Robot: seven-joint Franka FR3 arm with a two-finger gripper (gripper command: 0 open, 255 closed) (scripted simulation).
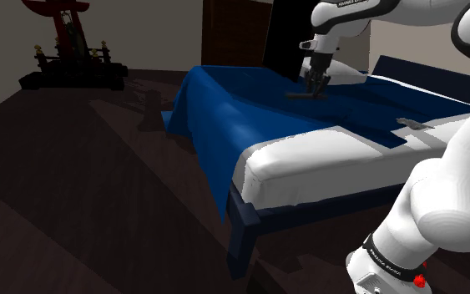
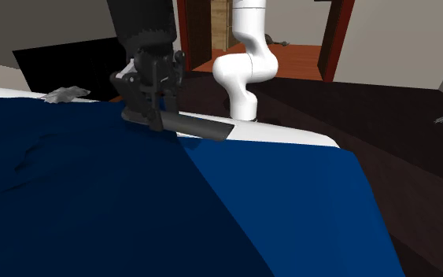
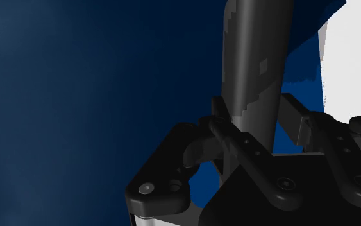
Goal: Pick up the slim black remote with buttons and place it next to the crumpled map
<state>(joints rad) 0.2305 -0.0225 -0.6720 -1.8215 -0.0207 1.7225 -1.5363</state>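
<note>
Slim dark remote (image 2: 182, 125) is held in the black gripper (image 2: 153, 112), clasped between the jaws near one of its ends. In the second exterior view its long axis is seen lying almost level, with the free end pointing toward that view's right and dipping slightly. In the shoulder view the remote (image 1: 303, 95) is seen as a short level bar under the gripper (image 1: 315, 84), its free end reaching toward that view's left. In the wrist view the remote (image 3: 257, 58) is seen running straight away from the gripper (image 3: 252, 122) – a long, narrow dark body with a few paler patches.

The remote is held close over the blue blanket (image 1: 224, 104) of the bed (image 1: 243, 227), not far from the white sheet (image 1: 308, 163) at the near corner. Whether it touches the blanket cannot be told.

The crumpled map (image 1: 410, 125) is seen as a small grey shape on the blanket, well apart from the remote – toward the shoulder view's right. In the second exterior view the crumpled map (image 2: 65, 94) lies beyond the gripper, to that view's left.
</note>
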